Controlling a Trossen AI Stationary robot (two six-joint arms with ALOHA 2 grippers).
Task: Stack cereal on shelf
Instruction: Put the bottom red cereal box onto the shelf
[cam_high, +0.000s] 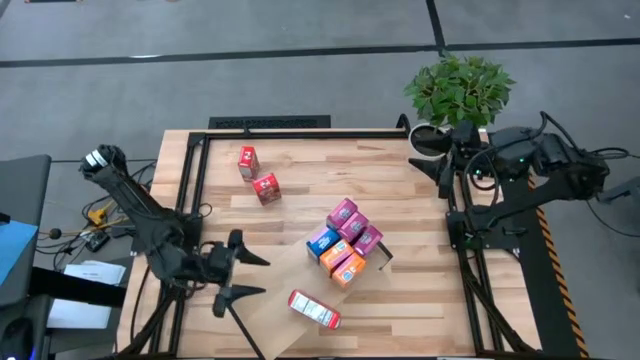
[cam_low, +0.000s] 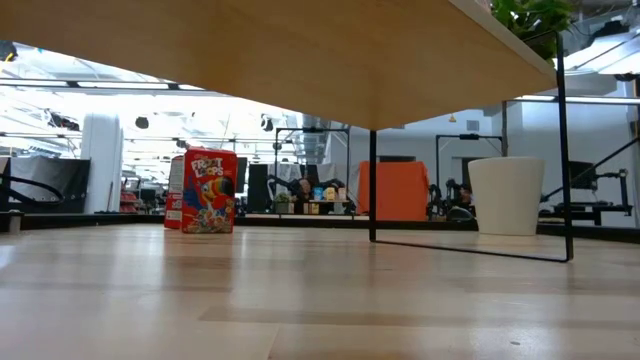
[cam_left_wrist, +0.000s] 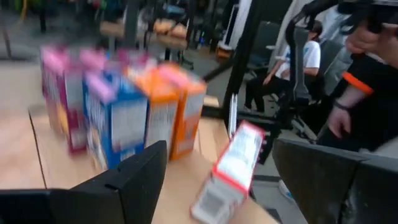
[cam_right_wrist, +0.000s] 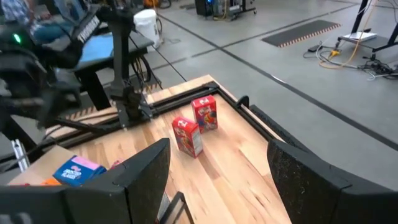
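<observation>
The shelf (cam_high: 275, 312) is a pale board on thin black legs, standing slantwise over the table's near middle. On it stands a cluster of cereal boxes (cam_high: 345, 240), pink, blue and orange, also seen in the left wrist view (cam_left_wrist: 118, 106). A red-and-white box (cam_high: 314, 308) lies flat on the shelf nearer the front edge. Two red boxes (cam_high: 257, 174) stand on the table at the far left. My left gripper (cam_high: 246, 275) is open, level, left of the lying box (cam_left_wrist: 233, 165) and apart from it. My right gripper (cam_high: 440, 160) hangs open high at the far right.
A potted plant (cam_high: 458, 88) in a white pot (cam_low: 505, 195) stands at the table's far right corner, next to my right arm. A black frame (cam_high: 190, 200) runs around the table. In the low view the shelf's legs (cam_low: 372, 185) stand mid-table, with a red box (cam_low: 208, 190) behind.
</observation>
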